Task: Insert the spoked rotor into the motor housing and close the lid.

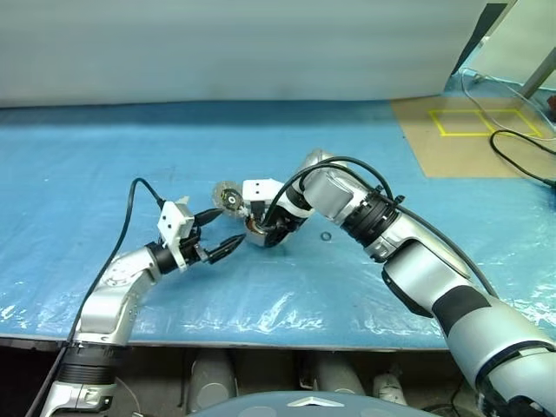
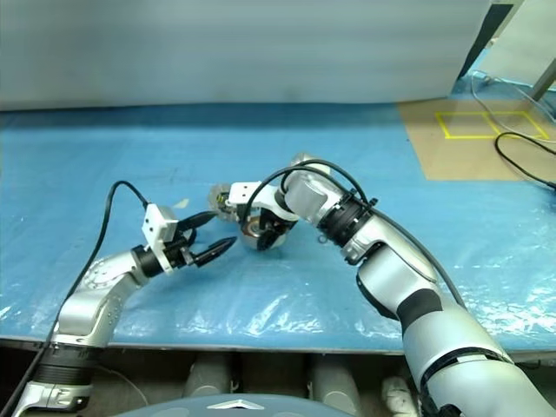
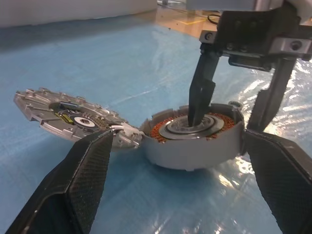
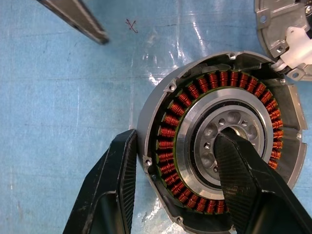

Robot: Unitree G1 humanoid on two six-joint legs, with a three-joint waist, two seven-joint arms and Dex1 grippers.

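Copper windings in motor housing point(image 4: 214, 146): right pincer point(image 4: 178, 187) straddles its wall; left pincer point(image 3: 178, 187) wide.

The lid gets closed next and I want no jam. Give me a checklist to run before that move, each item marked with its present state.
1. Right gripper grips the housing, one finger in the centre, one outside the wall: ok.
2. Left gripper open and empty: ok.
3. Rotor seated inside the housing: cannot tell.
4. Lid lying open beside the housing, free to swing: ok.
5. Small ring on the table, apart from the housing: ok.
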